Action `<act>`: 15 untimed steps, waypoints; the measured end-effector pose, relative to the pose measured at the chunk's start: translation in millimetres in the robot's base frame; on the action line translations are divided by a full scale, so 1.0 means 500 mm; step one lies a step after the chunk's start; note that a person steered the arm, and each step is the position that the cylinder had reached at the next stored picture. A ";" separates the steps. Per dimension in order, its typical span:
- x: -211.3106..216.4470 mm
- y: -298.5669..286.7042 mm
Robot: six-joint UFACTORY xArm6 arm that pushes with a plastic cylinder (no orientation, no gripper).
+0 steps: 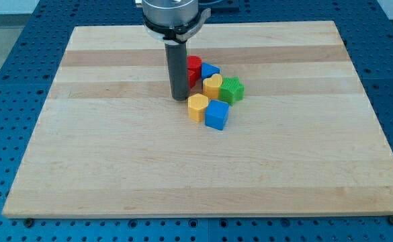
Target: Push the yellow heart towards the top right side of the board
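The yellow heart [213, 86] sits in a tight cluster of blocks a little above the board's middle. A green star [232, 90] touches its right side. A red block [193, 70] and a small blue block [209, 70] lie just above it. A yellow hexagon-like block [197, 106] and a blue cube [217, 115] lie just below it. My tip [179, 98] rests on the board just left of the cluster, level with the yellow heart and close to the red block and the yellow hexagon-like block.
The wooden board [115, 161] lies on a blue perforated table [8, 40]. The arm's round mount [174, 15] hangs over the board's top edge, above the rod.
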State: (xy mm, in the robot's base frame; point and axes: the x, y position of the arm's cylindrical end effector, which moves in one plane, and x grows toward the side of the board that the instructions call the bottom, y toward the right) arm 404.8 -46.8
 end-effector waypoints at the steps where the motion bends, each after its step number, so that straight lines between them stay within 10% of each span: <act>1: 0.000 0.000; 9: 0.019 0.066; 15: -0.232 0.387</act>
State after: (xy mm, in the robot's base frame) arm 289.0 147.0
